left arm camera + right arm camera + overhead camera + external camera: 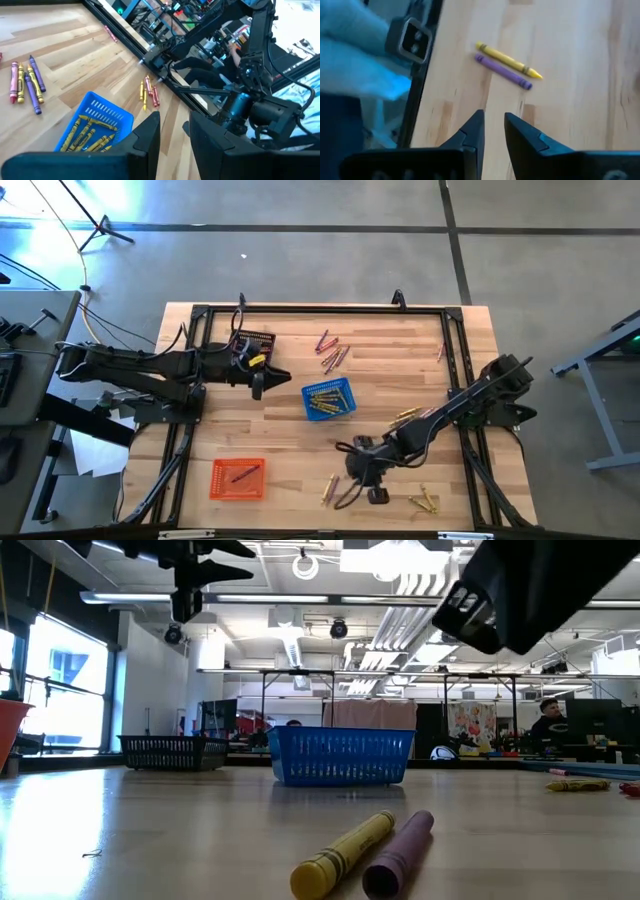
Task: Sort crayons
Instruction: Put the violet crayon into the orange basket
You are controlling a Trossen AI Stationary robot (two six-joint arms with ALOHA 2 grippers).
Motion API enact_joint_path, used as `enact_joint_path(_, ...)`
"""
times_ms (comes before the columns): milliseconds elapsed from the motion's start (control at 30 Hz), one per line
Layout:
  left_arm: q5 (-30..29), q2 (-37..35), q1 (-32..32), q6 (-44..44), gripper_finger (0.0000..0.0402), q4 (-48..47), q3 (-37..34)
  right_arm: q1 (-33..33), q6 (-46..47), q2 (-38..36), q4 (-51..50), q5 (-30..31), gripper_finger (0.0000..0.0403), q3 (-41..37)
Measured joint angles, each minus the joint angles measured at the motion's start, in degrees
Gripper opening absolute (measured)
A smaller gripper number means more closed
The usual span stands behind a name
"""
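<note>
Near the table's front edge a yellow crayon and a purple crayon lie side by side flat on the wood; the low view shows them close up, yellow and purple. My right gripper hovers above and just short of this pair, tilted down, its fingers a narrow gap apart with nothing between them. My left gripper hangs open and empty beside the black basket. The blue basket holds several yellow crayons. The orange basket holds a purple one.
More crayons lie loose: a mixed cluster at the far middle, one pink by the right rail, a few yellow and red under the right arm, yellow ones at the front right. A black frame rims the table.
</note>
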Motion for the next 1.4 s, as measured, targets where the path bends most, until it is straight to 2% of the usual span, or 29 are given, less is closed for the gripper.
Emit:
enact_joint_path(133, 0.0, 0.0, -0.8, 0.2, 0.009, 0.0, 0.0, 0.0, -6.6, 0.5, 1.9, 0.0, 0.0057, 0.0)
enact_joint_path(200, 0.0, 0.0, -1.3, 0.1, 0.009, 0.0, 0.0, -0.2, -6.2, 1.1, 3.7, 0.0, 0.0057, 0.0)
enact_joint_path(300, 0.0, 0.0, -2.3, -0.3, 0.009, 0.1, 0.0, -0.9, 3.2, 2.4, 6.0, 0.0, 0.0057, 0.0)
enact_joint_path(500, 0.0, 0.0, -5.1, -2.0, 0.009, 0.5, 0.0, -1.3, 32.0, 6.0, 8.3, 0.0, 0.0057, 0.0)
enact_joint_path(567, 0.0, 0.0, -6.1, -2.6, 0.009, 0.8, 0.0, -0.7, 39.1, 7.3, 10.5, -0.2, 0.0057, 0.0)
enact_joint_path(667, 0.0, 0.0, -7.5, -2.9, 0.009, 1.0, 0.0, 1.0, 43.2, 9.3, 11.5, 1.6, 0.0057, 1.9)
enact_joint_path(867, 0.0, -0.1, -9.9, -3.9, 0.009, 1.4, 0.0, 3.2, 45.9, 14.4, 10.9, 6.7, 0.0057, 9.0)
enact_joint_path(1067, 0.1, -1.8, -11.7, -4.0, 0.009, 2.7, -0.1, 3.4, 45.3, 20.5, 0.2, 7.5, 0.0057, 20.1)
enact_joint_path(1233, 0.3, -5.5, -12.6, -5.6, 0.009, 3.5, -0.1, 2.9, 48.3, 21.3, -11.7, 10.4, 0.0058, 27.7)
enact_joint_path(1333, 1.4, -8.8, -13.2, -2.5, 0.009, 3.4, -0.1, 2.8, 54.3, 21.3, -19.8, 14.4, 0.0058, 31.5)
enact_joint_path(1400, 1.5, -11.4, -13.4, -1.6, 0.009, 3.6, -0.1, 2.8, 64.7, 21.3, -22.1, 17.9, 0.0058, 32.4)
